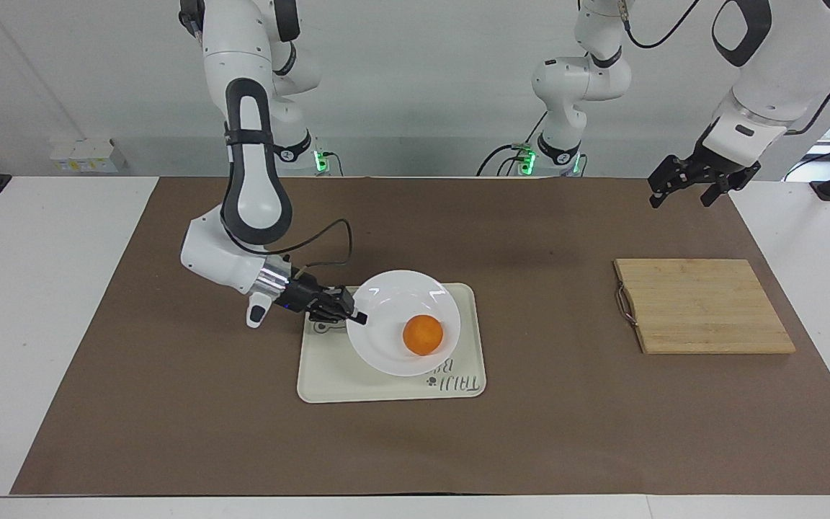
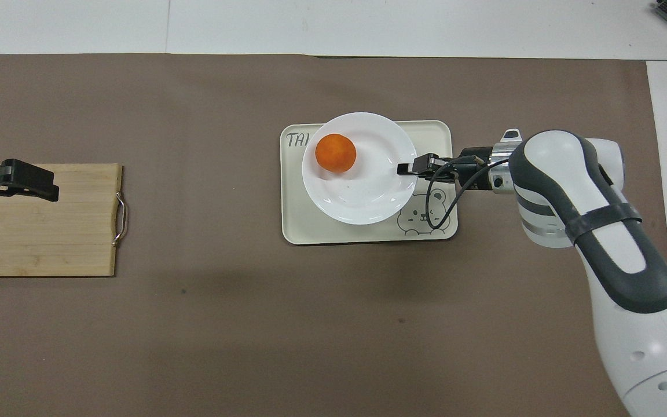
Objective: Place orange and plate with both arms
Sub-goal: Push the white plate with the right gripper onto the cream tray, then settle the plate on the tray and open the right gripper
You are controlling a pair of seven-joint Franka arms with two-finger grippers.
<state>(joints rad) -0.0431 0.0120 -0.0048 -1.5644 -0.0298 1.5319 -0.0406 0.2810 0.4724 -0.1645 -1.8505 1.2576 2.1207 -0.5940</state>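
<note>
Right gripper [image 1: 354,316] pinched the rim of the plate [image 1: 386,353] over the tray [image 1: 328,382], the orange [image 1: 423,335] lying in the plate past its fingertips; left gripper [image 1: 689,186], fingers spread, waited above the cutting board [image 1: 703,306].

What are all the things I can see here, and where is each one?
orange: one, bright orange, lying in the plate.
plate: one, white, over the tray, gripped at its rim.
tray: one, cream with a bear drawing, on the brown mat, mid-table.
cutting board: one, light wood, on the mat toward the left arm's end.
mat: one, brown, covering most of the white table.
right gripper: one, black, jaws shut on the plate's rim, over the tray.
left gripper: one, black, jaws open, waiting in the air at the left arm's end of the table.
</note>
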